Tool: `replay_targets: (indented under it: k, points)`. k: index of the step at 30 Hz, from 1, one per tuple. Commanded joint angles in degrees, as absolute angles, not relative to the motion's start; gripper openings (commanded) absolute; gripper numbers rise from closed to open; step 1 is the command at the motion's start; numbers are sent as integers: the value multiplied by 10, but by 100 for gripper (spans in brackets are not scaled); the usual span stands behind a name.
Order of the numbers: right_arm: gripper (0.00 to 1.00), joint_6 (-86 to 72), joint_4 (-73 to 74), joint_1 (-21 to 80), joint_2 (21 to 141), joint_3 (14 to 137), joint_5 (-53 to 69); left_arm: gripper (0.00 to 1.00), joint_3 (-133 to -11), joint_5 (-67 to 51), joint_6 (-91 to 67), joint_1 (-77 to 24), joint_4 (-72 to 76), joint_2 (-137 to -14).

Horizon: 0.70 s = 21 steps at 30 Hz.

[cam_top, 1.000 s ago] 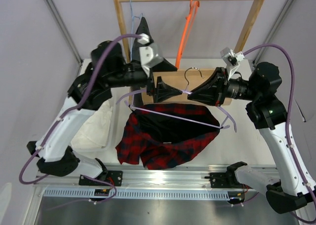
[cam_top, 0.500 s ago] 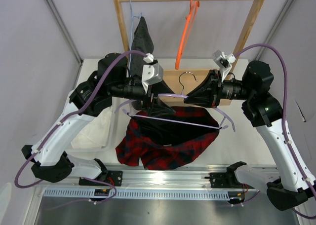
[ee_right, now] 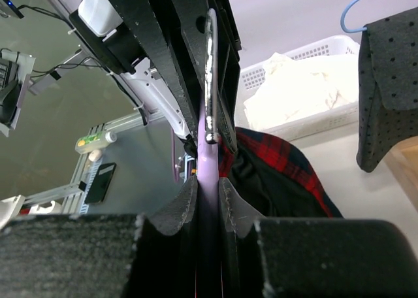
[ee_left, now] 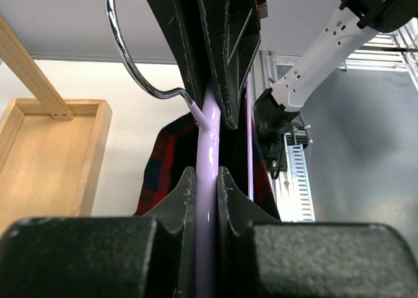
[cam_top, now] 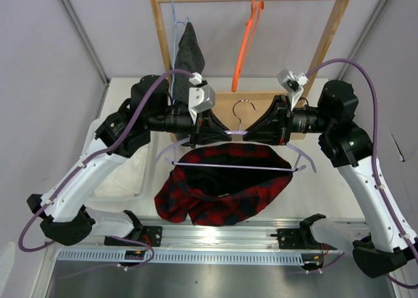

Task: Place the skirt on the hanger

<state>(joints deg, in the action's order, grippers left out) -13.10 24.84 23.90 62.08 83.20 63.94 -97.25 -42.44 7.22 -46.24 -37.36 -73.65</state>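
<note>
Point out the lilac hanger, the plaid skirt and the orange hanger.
lilac hanger [cam_top: 228, 166], top external view, middle of its bottom bar.
plaid skirt [cam_top: 215, 208], top external view, red-and-black fabric near its lower edge.
orange hanger [cam_top: 244, 49], top external view, midway down its hanging arm.

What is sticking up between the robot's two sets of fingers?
The silvery metal hook of the pale lilac plastic hanger stands between the left arm's fingers and the right arm's fingers, seen in the top view.

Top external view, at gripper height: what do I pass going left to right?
white basket → left gripper → hanger's metal hook → right gripper. Both grippers are shut on the hanger.
</note>
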Motion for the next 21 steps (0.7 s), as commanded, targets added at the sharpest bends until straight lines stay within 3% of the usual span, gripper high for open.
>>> replay_targets:
  k: [1, 3, 7, 8, 9, 12, 16, 21]
  points:
    - [0, -131, 200, 239, 618, 867, 635, 0, -948, -429, 33, -468, -343, -714]
    - [2, -126, 210, 239, 617, 863, 631, 0, -931, -428, 20, -468, -324, -699]
    - [15, -105, 238, 238, 612, 852, 603, 0, -890, -421, -17, -468, -304, -672]
    - [20, -98, 250, 239, 609, 850, 574, 0, -886, -419, -22, -468, -301, -667]
    - [31, -93, 260, 239, 610, 849, 555, 0, -882, -417, -31, -468, -301, -657]
    - [44, -83, 289, 239, 610, 850, 478, 0, -858, -389, -41, -468, -294, -637]
    - [51, -90, 308, 236, 611, 851, 356, 0, -845, -334, -57, -468, -309, -621]
    - [53, -120, 322, 207, 619, 850, 248, 0, -834, -209, -63, -467, -359, -607]
